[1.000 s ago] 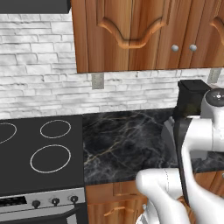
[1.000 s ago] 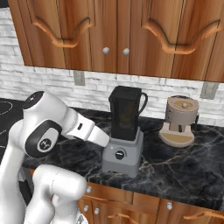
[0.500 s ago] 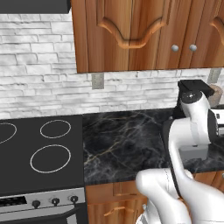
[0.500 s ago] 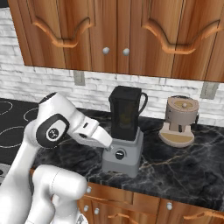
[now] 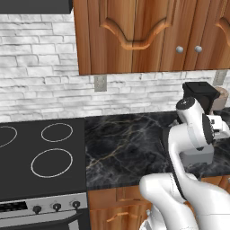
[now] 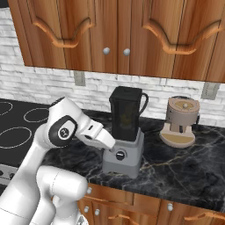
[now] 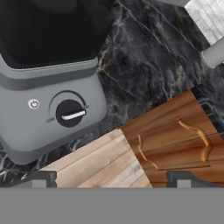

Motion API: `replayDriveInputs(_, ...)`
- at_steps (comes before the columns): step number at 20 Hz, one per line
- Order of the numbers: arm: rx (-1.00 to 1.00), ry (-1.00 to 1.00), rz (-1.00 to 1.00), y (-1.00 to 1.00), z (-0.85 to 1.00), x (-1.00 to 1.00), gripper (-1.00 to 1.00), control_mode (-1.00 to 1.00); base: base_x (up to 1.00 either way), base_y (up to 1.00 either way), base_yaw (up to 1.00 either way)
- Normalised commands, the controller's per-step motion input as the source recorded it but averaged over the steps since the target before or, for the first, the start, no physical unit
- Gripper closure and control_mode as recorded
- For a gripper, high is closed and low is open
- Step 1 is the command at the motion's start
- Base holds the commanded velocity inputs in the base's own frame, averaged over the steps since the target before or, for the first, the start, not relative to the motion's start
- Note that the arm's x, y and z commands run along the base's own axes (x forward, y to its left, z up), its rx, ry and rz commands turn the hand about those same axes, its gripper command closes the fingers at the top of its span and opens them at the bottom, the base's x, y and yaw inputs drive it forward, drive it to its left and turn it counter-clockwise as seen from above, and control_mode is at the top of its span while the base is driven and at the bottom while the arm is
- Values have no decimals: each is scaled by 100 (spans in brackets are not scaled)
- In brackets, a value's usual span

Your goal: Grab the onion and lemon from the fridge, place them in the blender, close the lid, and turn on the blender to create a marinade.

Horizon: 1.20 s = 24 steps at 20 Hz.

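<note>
In the hand view the two dark finger tips (image 7: 41, 178) stand far apart at the bottom edge, with nothing between them; the gripper (image 7: 111, 180) is wide apart and holds nothing; just beyond them lie a pale wood floor (image 7: 94, 162) and a brown cabinet front (image 7: 175, 140) with curved carving, below the edge of the black marble counter (image 7: 144, 57); on that counter, close ahead, stands the blender (image 7: 48, 109), its grey base showing a round black knob (image 7: 70, 113) with a white bar and a small power symbol (image 7: 33, 104) beside it, the dark jar rising above.

From the right base view the white arm (image 6: 66, 132) bends across the counter (image 6: 184, 167) and its forearm reaches the front left of the blender (image 6: 125, 132); the hand itself is hidden behind the wrist, low beside the grey base; the jar (image 6: 126, 113) is nearly black, squarish, with a handle on its right side; whether anything lies in it I cannot tell; to the right, apart from the blender, stands a tan coffee grinder-like appliance (image 6: 179, 121); to the left lies a black cooktop (image 6: 17, 127) with white rings.

In the left base view the arm (image 5: 193, 130) covers most of the blender (image 5: 200, 94); behind runs a white brick wall (image 5: 40, 85) with an outlet (image 5: 100, 83); above hang brown wooden cabinets (image 5: 134, 36) with round knobs.
</note>
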Motion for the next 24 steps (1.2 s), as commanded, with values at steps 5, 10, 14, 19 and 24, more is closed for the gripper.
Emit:
replayDriveInputs(5,0,0,0,-17,-18,32,-100,-100,0,0,0)
replayDriveInputs(10,0,0,0,-15,-20,24,-100,-100,0,0,0)
replayDriveInputs(14,0,0,0,-9,-20,21,-100,-100,0,0,0)
replayDriveInputs(19,0,0,0,-6,-22,22,-100,-100,0,0,0)
replayDriveInputs(24,0,0,0,-2,-24,21,-100,-100,0,0,0)
